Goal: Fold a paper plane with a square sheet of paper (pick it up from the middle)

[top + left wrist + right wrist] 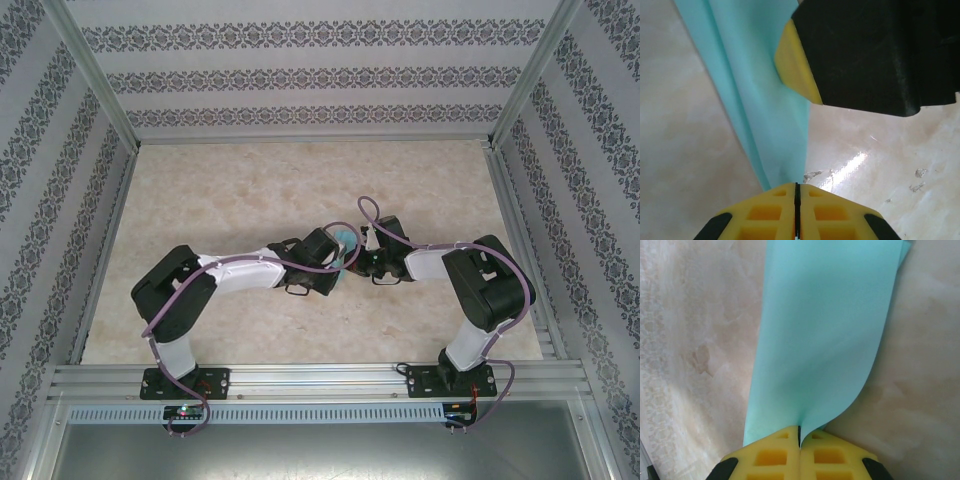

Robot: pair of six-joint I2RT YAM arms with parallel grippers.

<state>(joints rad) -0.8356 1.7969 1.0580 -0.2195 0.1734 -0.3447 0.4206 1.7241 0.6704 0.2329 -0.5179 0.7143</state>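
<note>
From above, the left arm and right arm meet near the middle of the table, with the teal sheet of paper between their tips. In the left wrist view, the left gripper at 6 o'clock is pressed together on the sheet's narrow end, the paper running up toward 11 o'clock. In the right wrist view, the right gripper at 6 o'clock pinches the sheet, which fans out toward 12 o'clock.
</note>
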